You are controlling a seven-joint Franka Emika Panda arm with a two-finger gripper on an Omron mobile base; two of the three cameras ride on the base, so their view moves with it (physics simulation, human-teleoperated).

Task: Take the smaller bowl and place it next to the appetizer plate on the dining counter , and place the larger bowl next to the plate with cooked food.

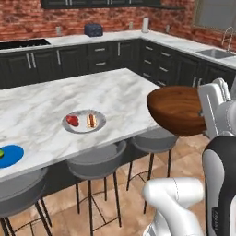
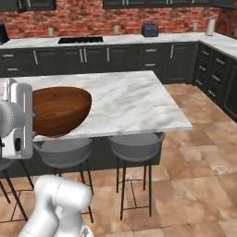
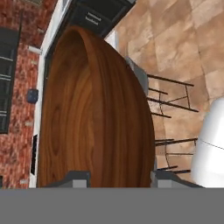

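My gripper (image 3: pixel 118 181) is shut on the rim of the larger bowl (image 3: pixel 92 118), a wide reddish-brown wooden bowl. The bowl (image 1: pixel 177 110) hangs in the air just off the near right corner of the dining counter (image 1: pixel 115 90), above a stool; my gripper (image 1: pixel 203 115) holds its right side. From the other side the bowl (image 2: pixel 58 110) is in front of the counter's near edge (image 2: pixel 134 104), the gripper (image 2: pixel 32 113) at its left. The plate with cooked food (image 1: pixel 84 121) lies on the marble left of the bowl. The blue appetizer plate (image 1: pixel 9 155) sits at the counter's near left edge. The smaller bowl is out of view.
Round grey stools (image 1: pixel 97 161) (image 1: pixel 154 140) (image 2: pixel 136 146) line the counter's near side. Dark cabinets with a pale top run along the brick wall, carrying a toaster (image 1: pixel 93 30) and a cooktop (image 2: pixel 81 40); a sink (image 1: pixel 214 53) is at right. Tiled floor lies open to the right.
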